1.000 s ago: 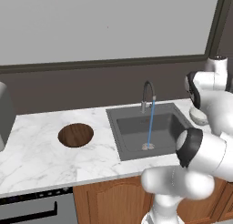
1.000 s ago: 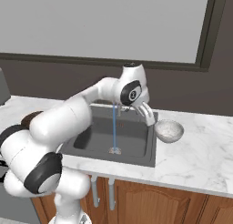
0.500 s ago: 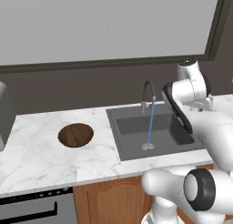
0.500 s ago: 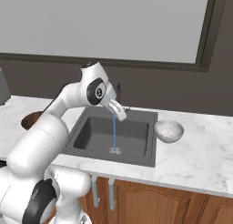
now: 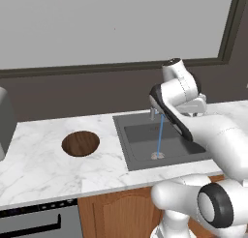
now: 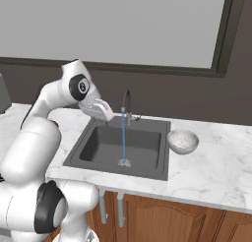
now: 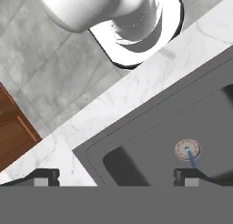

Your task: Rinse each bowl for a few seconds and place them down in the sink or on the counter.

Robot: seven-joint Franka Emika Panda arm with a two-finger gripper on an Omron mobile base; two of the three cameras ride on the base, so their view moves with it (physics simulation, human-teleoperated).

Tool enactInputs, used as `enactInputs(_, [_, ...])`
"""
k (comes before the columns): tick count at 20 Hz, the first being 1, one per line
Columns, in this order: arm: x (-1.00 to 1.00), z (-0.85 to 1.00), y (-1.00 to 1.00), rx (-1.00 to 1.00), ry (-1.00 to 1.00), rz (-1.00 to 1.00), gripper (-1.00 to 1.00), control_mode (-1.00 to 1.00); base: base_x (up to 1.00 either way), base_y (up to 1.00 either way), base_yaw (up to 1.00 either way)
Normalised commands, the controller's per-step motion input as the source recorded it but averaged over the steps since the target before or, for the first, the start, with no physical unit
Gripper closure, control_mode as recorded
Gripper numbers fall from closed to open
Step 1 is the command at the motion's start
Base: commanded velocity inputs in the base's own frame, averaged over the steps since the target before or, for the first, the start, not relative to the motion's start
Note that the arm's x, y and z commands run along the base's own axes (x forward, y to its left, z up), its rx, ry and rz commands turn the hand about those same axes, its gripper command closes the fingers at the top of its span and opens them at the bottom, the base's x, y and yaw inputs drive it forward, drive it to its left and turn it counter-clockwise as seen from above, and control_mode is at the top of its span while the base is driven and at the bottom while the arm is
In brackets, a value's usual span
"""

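Observation:
The dark brown bowl (image 5: 81, 143) rests on the white marble counter (image 5: 43, 159), left of the sink (image 5: 145, 157). On the counter just right of the sink (image 6: 93, 157) sits the pale grey-white bowl (image 6: 182, 140). A thin blue stream runs from the faucet (image 6: 126, 105) down to the drain (image 7: 187, 149). My gripper (image 6: 107, 117) hangs high over the sink, apart from both bowls. In the hand view the gripper (image 7: 116, 176) is open, fingertips (image 7: 45, 175) wide apart with nothing between them.
A dark backsplash wall and a window frame run behind the counter. Brown cabinet doors (image 6: 162, 221) lie below it, with a dishwasher front (image 5: 34, 222) at the lower left. My own white arm crosses over the sink's right side in the left base view.
The arm has swung from beside the pale bowl at the sink's right across to the left, over the sink. The jaws stayed open and both bowls stayed put.

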Motion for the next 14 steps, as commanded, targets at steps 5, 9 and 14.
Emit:
enactInputs(5, [0.00, 0.00, 0.65, -0.02, 0.07, 0.12, -1.00, -1.00, 0.00, 0.00, 0.00])
enactInputs(9, [0.00, -0.04, 0.57, 0.00, 0.06, 0.08, -1.00, -1.00, 0.00, 0.00, 0.00])
enactInputs(14, [0.00, -0.16, 0.53, 0.00, 0.00, 0.03, -1.00, -1.00, 0.00, 0.00, 0.00])
